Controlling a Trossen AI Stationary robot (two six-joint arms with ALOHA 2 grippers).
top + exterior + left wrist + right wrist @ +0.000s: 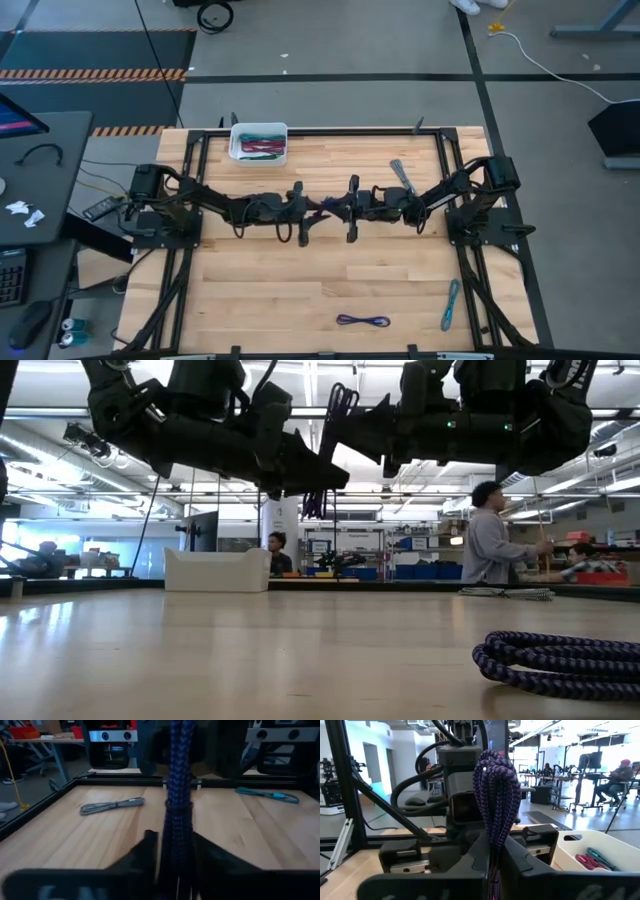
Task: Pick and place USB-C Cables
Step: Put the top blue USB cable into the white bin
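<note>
My left gripper and my right gripper meet nose to nose above the middle of the tabletop, and the left is still closing around the dark purple USB-C cable that the right is clamped on. Its folded bundle stands between my left fingers, and its looped end rises out of my right ones. The low view shows it hanging well clear of the wood. I judge this a hand-over in mid-air, with the cable on its way from my right side to my left. Farther out, the white bin sits at the far edge, left of centre. It already holds a few cables, maroon and green among them, so part of the job looks done. Three cables lie loose on the wood. A grey cable lies towards the far right, just beyond my right arm. A teal cable lies by the near right corner, and a second purple cable lies along the near edge. By my count one cable is in transit and three wait.
</note>
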